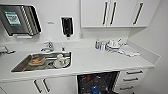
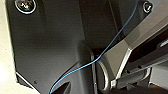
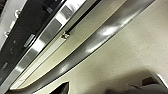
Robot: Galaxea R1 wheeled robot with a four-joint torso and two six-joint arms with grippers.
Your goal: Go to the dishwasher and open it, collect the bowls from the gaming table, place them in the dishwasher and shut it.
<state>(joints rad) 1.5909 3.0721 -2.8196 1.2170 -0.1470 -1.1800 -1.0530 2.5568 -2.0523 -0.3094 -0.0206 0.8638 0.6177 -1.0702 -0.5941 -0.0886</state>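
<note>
1. The dishwasher (image 1: pixel 97 83) stands open under the white counter (image 1: pixel 100 61), between the white cabinet doors (image 1: pixel 40 86) and the drawers (image 1: pixel 131 78). Its dark inside shows, with something blue (image 1: pixel 94 89) low in it, perhaps one bowl, but I cannot be sure.
2. In the right wrist view, the brushed steel front and long bar handle (image 3: pixel 100 42) run slanted and very near the camera. I judge that the door is lowered and the right arm hangs close to it, as one would for loading or closing.
3. For both grippers I cannot tell if the fingers are spread or pressed together. The left wrist view gives the robot's own dark plate and a thin blue cable (image 2: pixel 110 47).
4. The sink (image 1: pixel 42 61) holds some dishes and an orange thing (image 1: pixel 36 60). Beside the tap (image 1: pixel 48 46) the counter is bare; further right are a bottle (image 1: pixel 97 44), stacked dishes (image 1: pixel 113 45) and a cloth (image 1: pixel 128 52).
5. The room is a small white kitchen, with wall cupboards (image 1: pixel 117 12) and a dark dispenser (image 1: pixel 67 26).
</note>
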